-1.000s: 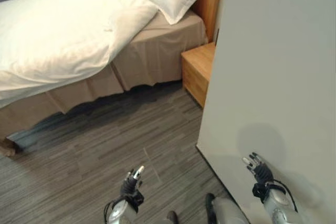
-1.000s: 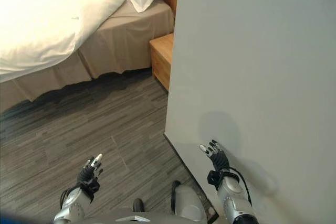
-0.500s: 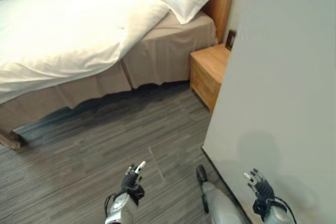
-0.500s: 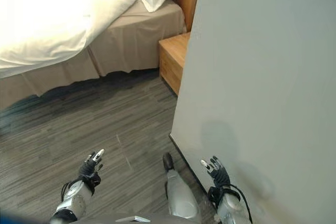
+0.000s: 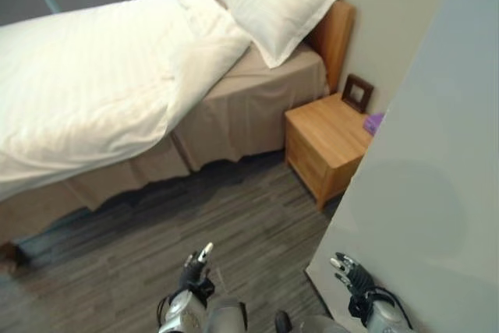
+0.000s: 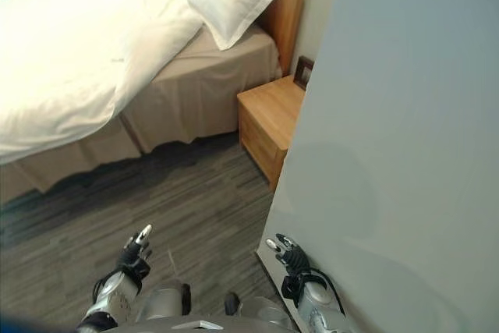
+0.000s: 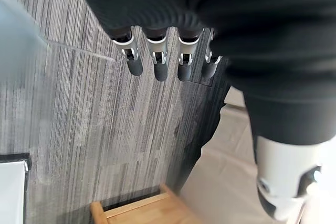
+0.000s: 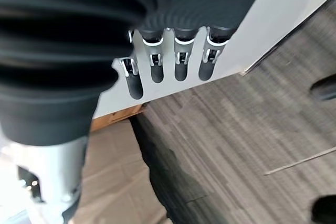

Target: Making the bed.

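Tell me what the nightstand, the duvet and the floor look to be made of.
Nightstand: wood or wood veneer, warm honey tone, smooth matte faces with faint grain.
Duvet: white woven fabric, probably cotton, with faint stripes and soft creases where it hangs over the edge.
Floor: grey streaked surface, either carpet tile or vinyl plank; it cannot be settled from here.

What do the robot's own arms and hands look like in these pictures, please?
Both arms are silver-grey. The left robot hand and the right robot hand have silver fingers with dark tips. A dark ribbed cover wraps each wrist and the back of each hand.
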Robot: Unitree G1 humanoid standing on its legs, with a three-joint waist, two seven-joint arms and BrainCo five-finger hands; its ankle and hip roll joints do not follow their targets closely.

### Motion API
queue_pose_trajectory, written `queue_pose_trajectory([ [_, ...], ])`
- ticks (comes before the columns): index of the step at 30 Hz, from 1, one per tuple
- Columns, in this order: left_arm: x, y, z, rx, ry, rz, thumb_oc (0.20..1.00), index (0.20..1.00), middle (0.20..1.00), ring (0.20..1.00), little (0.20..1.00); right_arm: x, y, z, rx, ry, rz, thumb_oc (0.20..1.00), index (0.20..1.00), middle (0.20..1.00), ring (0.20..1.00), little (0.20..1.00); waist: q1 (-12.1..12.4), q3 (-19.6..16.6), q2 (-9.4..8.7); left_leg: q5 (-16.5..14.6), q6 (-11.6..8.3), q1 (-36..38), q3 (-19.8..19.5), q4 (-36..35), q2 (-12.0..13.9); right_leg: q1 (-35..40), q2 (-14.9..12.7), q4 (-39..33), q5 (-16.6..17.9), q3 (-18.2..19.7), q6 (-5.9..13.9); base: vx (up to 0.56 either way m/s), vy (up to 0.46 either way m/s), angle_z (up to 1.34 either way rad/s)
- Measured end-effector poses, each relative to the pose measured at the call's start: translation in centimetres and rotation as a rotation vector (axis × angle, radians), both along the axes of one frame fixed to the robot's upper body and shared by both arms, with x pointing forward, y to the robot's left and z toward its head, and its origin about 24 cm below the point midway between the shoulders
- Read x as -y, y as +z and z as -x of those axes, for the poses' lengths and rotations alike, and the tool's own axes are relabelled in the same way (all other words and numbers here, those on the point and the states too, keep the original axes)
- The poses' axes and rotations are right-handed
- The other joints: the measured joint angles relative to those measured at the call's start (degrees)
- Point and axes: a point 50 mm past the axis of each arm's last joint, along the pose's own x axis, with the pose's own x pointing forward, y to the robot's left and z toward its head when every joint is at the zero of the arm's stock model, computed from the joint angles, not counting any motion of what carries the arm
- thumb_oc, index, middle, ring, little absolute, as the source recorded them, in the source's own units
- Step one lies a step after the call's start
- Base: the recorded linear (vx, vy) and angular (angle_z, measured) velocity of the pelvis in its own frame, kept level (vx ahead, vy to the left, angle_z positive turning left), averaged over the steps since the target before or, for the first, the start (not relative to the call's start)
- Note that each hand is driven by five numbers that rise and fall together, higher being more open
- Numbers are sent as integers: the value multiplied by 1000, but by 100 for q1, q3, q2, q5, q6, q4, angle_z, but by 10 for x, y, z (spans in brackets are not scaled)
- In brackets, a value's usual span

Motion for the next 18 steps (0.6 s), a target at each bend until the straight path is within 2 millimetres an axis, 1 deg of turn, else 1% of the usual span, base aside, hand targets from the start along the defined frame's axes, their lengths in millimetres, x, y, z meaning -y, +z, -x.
queue_pose_trajectory([
  [1,-1,1,0,7,5,-1,1000,1000,1000,1000,1000,2,0,3,-1,0,5,1000,1000,1000,1000,1000,43,-26,84,38,-16,243,821,-1933,422,115,19,-162,9,-214,31,280,189,-12],
  [2,-1,0,1,4,5,0,1000,1000,1000,1000,1000,6,-1,4,-9,-1,18,1000,1000,1000,1000,1000,-11,15,222,43,-11,444,1040,-3395,536,282,89,-216,-25,-301,61,420,281,9],
  [3,-1,0,2,1,7,1,1000,1000,1000,1000,1000,11,-3,9,-26,-5,33,1000,1000,1000,1000,1000,-77,-38,276,53,-6,691,1288,-4103,472,583,18,-358,-134,-328,283,434,258,18],
  [4,3,0,0,7,0,9,1000,1000,1000,1000,1000,18,-4,13,-36,1,59,1000,1000,1000,1000,1000,-81,-114,334,52,-9,1021,1386,-4940,247,756,-61,-487,-268,-276,460,551,246,17],
  [5,6,1,-2,12,-17,12,1000,1000,1000,1000,1000,26,-4,14,-41,-4,82,1000,1000,1000,1000,1000,-106,-148,402,49,-10,1245,1237,-5450,34,931,-137,-586,-352,-274,500,571,209,11],
  [6,8,1,-4,22,-24,19,1000,1000,1000,1000,1000,33,-3,14,-42,-16,99,1000,1000,1000,1000,1000,-98,-194,482,43,-18,1443,864,-5765,-241,1051,-209,-704,-419,-262,579,526,186,10],
  [7,10,3,-7,40,-32,26,1000,1000,1000,1000,1000,42,-3,15,-48,-45,114,1000,1000,1000,1000,1000,-60,-239,545,33,-34,1554,454,-5773,-492,1200,-338,-824,-508,-257,688,378,152,0],
  [8,10,0,-1,36,-18,37,1000,1000,1000,1000,1000,54,-2,16,-48,-83,137,1000,1000,1000,1000,1000,-46,-361,658,146,189,1815,172,-5776,-788,1335,-452,-767,-635,-260,963,346,167,-5],
  [9,7,-1,5,28,4,34,1000,1000,1000,1000,1000,57,0,12,-34,-97,146,1000,1000,1000,1000,1000,-65,-397,636,392,487,1927,292,-5770,-894,1359,-577,-560,-801,-276,1148,358,176,-13],
  [10,4,-4,12,11,13,30,1000,1000,1000,1000,1000,60,4,8,-10,-110,153,1000,1000,1000,1000,1000,-56,-441,678,598,694,1994,315,-5761,-943,1302,-622,-330,-924,-295,1308,417,212,-15],
  [11,-6,-7,25,-25,31,4,1000,1000,1000,1000,1000,59,7,6,13,-121,150,1000,1000,1000,1000,1000,-59,-610,500,551,824,2032,321,-5730,-1150,1204,-822,4,-1022,-335,1443,381,214,-10],
  [12,-11,-9,29,-44,41,-10,1000,1000,1000,1000,1000,59,9,3,33,-129,147,1000,1000,1000,1000,1000,-61,-690,423,454,871,2036,319,-5711,-1237,1111,-884,232,-1052,-333,1485,299,206,-1],
  [13,-18,-9,32,-62,50,-30,1000,1000,1000,1000,1000,58,12,-2,58,-141,138,1000,1000,1000,1000,1000,-48,-701,336,366,901,2057,320,-5694,-1288,935,-917,668,-1105,-324,1553,182,206,-19],
  [14,-25,-10,37,-98,61,-60,1000,1000,1000,1000,1000,49,20,-18,118,-170,95,1000,1000,1000,1000,1000,-22,-633,332,361,913,2178,411,-5704,-1265,-331,-843,3150,-936,-305,1696,142,218,-5],
  [15,-26,-9,36,-102,49,-70,1000,1000,1000,1000,1000,47,24,-22,146,-168,86,1000,1000,1000,1000,1000,-60,-630,331,354,899,2274,370,-5712,-1296,-671,-786,3702,-930,-329,1738,167,240,-3],
  [16,-24,-9,35,-102,34,-73,1000,1000,1000,1000,1000,46,24,-24,154,-164,85,1000,1000,1000,1000,1000,-49,-607,346,190,809,2369,307,-5673,-1307,-1013,-743,4013,-900,-288,1729,231,212,15],
  [17,-22,-9,31,-99,5,-81,1000,1000,1000,1000,1000,41,30,-35,188,-139,78,1000,1000,1000,1000,1000,-73,-466,405,-71,879,2542,304,-5644,-1373,-1779,-725,5039,-717,-333,1680,389,181,2],
  [18,-19,-10,31,-106,-2,-75,1000,1000,1000,1000,1000,40,34,-42,213,-131,74,1000,1000,1000,1000,1000,-96,-379,477,-141,926,2640,291,-5665,-1400,-2116,-743,5311,-693,-355,1631,407,116,25],
])
